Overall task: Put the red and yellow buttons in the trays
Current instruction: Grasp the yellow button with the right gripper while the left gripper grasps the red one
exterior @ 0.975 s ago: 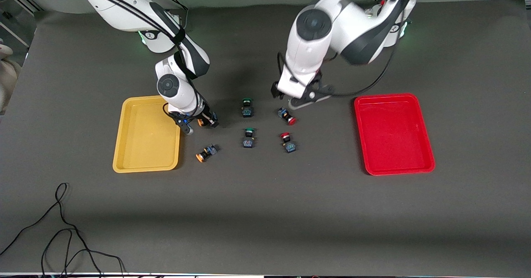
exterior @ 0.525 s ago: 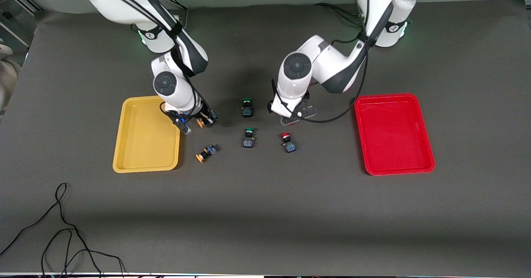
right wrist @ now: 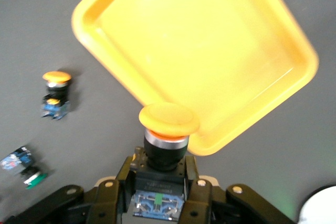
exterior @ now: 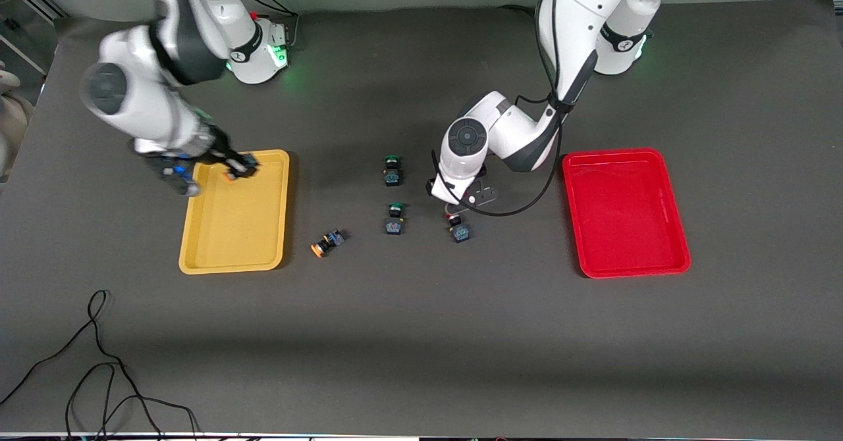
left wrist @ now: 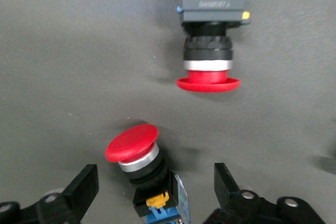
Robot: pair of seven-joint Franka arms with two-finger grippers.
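Observation:
My right gripper [exterior: 236, 168] is shut on a yellow-capped button [right wrist: 168, 121] and holds it over the yellow tray [exterior: 230, 230] near its rim closest to the robots; the tray also shows in the right wrist view [right wrist: 210, 40]. A second yellow button [exterior: 327, 242] lies on the mat beside that tray. My left gripper [left wrist: 155, 177] is open and low over the mat, with a tilted red-capped button [left wrist: 132, 142] between its fingers [left wrist: 84, 187]. A second red button [left wrist: 209, 72] lies just past it, and it shows in the front view [exterior: 458, 227]. The red tray [exterior: 622, 257] is empty.
Two green-capped buttons [exterior: 392, 171] [exterior: 395, 219] stand on the mat between the yellow and red buttons. A loose black cable [exterior: 99, 362] lies near the front camera at the right arm's end of the table.
My right gripper has lifted the yellow button off the mat and carried it over the yellow tray. My left gripper has come down around the red button closer to the robots.

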